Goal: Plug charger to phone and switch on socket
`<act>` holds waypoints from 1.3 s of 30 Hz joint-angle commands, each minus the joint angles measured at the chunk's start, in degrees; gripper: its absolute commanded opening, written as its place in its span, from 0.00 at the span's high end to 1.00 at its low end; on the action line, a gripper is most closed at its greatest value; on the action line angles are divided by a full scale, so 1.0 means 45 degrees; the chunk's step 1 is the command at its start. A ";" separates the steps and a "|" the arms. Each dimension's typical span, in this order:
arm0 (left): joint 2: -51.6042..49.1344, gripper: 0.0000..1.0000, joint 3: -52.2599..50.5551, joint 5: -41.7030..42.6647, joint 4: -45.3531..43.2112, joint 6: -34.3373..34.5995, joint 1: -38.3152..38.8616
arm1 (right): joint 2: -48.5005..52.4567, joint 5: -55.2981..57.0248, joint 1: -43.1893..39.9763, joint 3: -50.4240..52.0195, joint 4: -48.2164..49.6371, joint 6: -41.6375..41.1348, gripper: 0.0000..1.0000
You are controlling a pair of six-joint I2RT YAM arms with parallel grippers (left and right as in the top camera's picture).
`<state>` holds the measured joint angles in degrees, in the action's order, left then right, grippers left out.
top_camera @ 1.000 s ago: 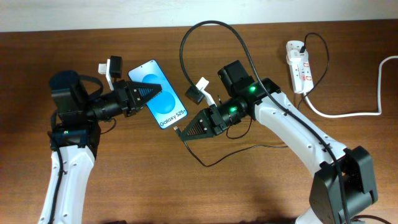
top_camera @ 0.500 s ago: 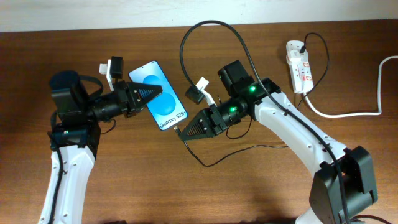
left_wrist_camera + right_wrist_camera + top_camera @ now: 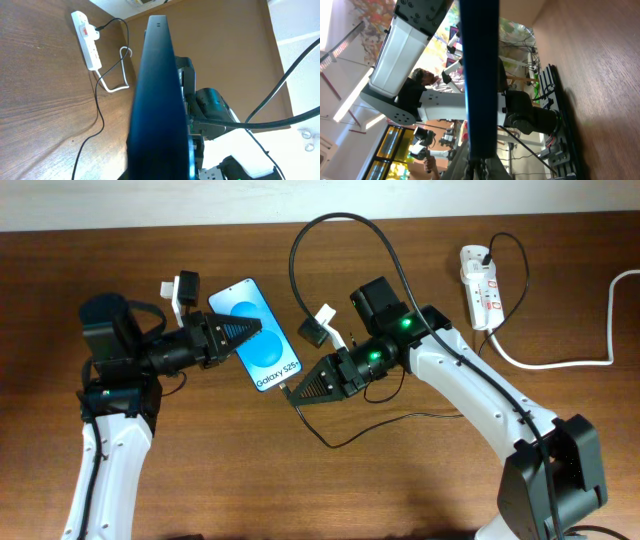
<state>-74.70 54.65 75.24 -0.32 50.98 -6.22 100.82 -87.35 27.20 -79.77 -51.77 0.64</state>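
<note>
The phone, its blue screen reading "Galaxy S25+", is held off the table with my left gripper shut on its left edge. My right gripper is shut on the charger's connector tip, which sits right at the phone's lower end. The charger cable runs under the right arm to its black plug in the socket at the back right. The left wrist view shows the phone edge-on, with the socket beyond. The right wrist view shows the phone's edge just above the connector.
A thick white cord runs from the socket to the right table edge. Slack charger cable lies on the table under the right arm. The table's back edge meets a pale wall.
</note>
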 commanded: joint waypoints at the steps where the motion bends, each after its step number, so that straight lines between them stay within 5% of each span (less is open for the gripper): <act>1: 0.0005 1.00 0.0282 0.0330 -0.0112 -0.0359 0.0015 | 0.0039 -0.0355 0.0015 0.0024 0.0044 0.0083 0.96; 39: 0.0005 1.00 0.0282 0.0097 -0.0107 -0.0296 0.0015 | 0.0039 -0.0350 0.0024 0.0024 -0.0209 0.0068 0.96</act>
<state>-74.70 54.65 74.83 -0.47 50.52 -6.33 100.82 -87.35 26.30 -79.70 -52.62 0.47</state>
